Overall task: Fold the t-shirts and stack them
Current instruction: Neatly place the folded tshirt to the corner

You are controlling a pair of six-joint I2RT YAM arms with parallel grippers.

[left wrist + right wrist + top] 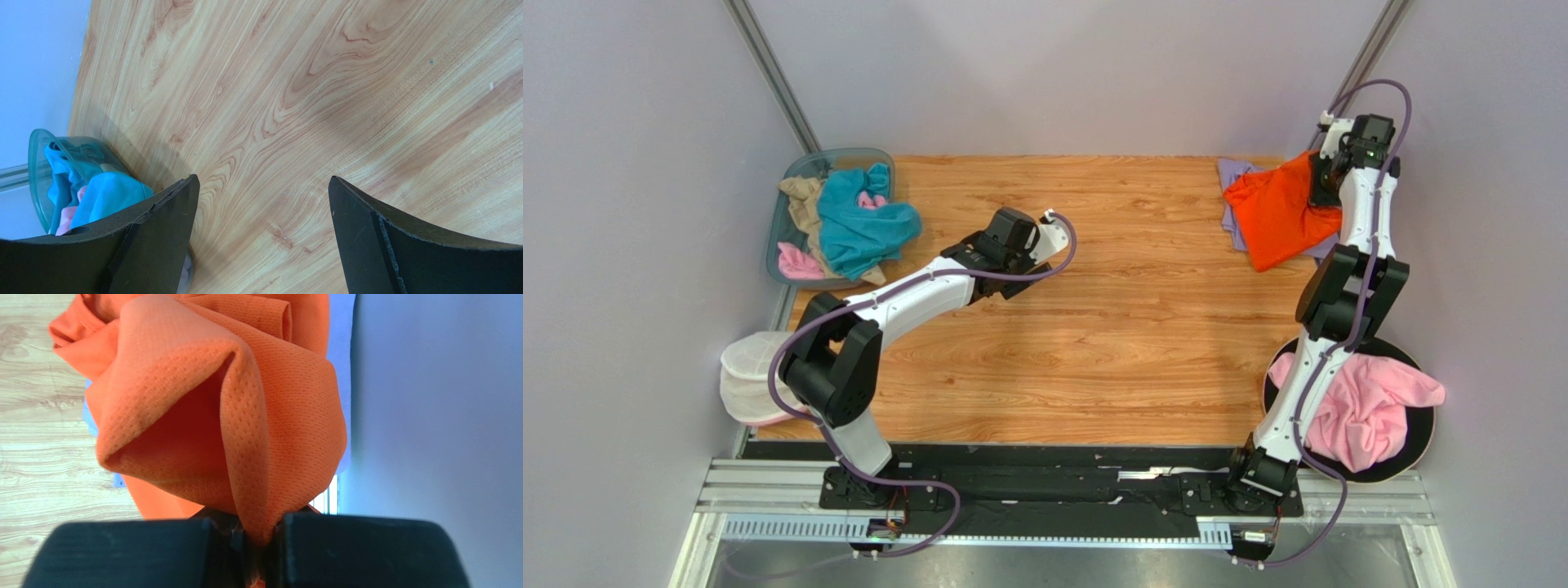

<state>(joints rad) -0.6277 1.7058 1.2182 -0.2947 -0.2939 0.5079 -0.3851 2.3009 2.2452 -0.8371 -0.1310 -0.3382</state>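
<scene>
My right gripper [258, 542] clenched on fold of orange t-shirt [1281, 211] at far right corner of counter [1136, 331]. Cloth trails from gripper toward counter middle, over lavender t-shirt [1231, 178]. Right arm far nearer. My left gripper [263, 202] released, empty, above bare wood left of centre. Bin [836, 154] at far left corner holds teal t-shirt [860, 221], tan and pink cloth

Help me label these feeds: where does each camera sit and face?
Top external: above and behind, facing down at the table; both arms.
Left wrist: on left arm, facing down at bare wood; open left pincer.
Right wrist: on right arm, facing the orange t-shirt; right pincer shut on it.
Shared: top and right wrist see that shirt.
</scene>
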